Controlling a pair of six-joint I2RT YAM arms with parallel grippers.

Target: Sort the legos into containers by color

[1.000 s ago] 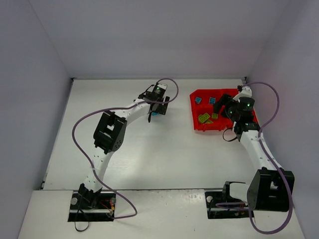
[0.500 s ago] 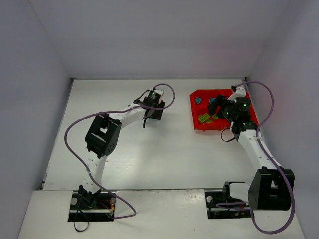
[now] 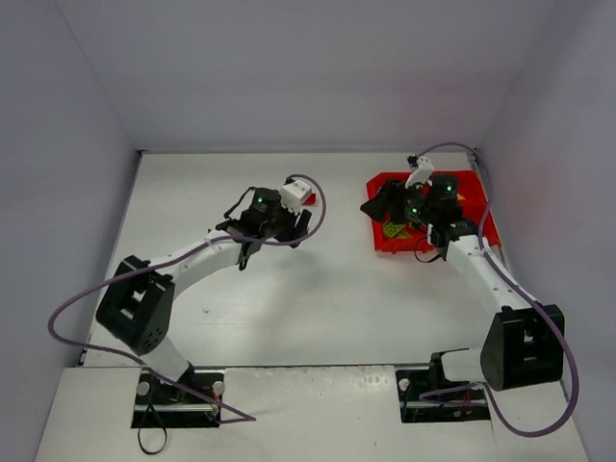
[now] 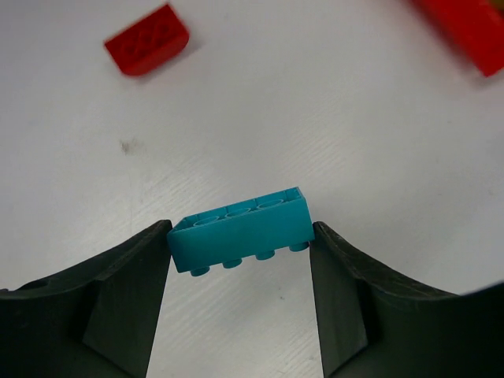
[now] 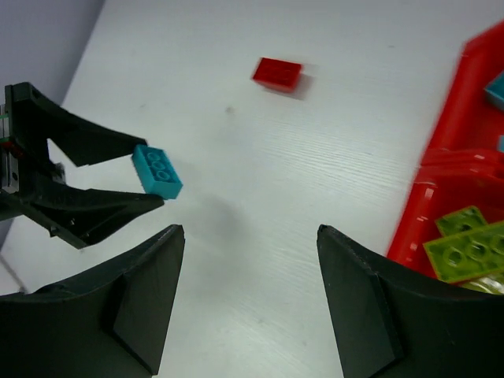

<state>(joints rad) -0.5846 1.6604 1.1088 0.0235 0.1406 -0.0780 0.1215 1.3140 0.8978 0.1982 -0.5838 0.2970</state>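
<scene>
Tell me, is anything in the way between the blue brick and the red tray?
Only bare table lies between the cyan brick, shut in the left tool, and the tray. But the open right tool hangs by the tray's edge.

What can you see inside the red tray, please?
The tray holds lime green bricks in one compartment and a blue brick in another. The right wrist view cuts off the rest, and from above the right arm covers most of it.
</scene>
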